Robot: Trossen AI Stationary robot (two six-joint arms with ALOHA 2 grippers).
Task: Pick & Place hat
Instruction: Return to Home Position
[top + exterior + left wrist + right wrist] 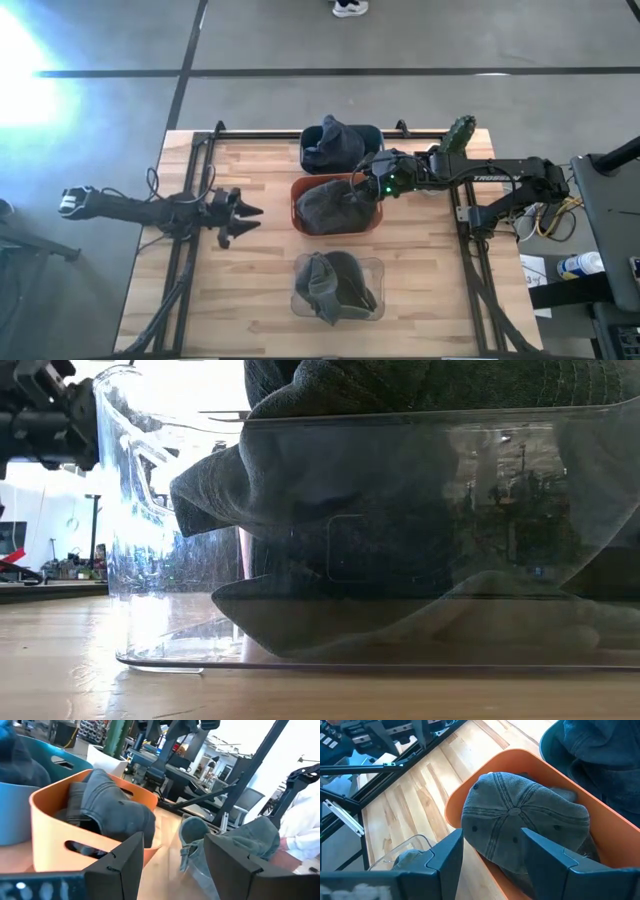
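Right fingers (445, 860) apart, just above dark cap (520, 820) in orange bin (487, 767).

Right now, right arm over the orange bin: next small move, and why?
Probably raise the right gripper straight up, then retract. It is open and empty above the grey cap in the orange bin, so nothing is left to release; the left gripper waits open, off to its own side.

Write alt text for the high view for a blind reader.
Three bins line the wooden table's middle: a blue bin holding a dark blue cap, an orange bin holding a dark grey cap, a clear bin holding a grey cap. The right gripper, open, hovers at the orange bin's right edge; the left gripper, open, hangs over bare wood at left.
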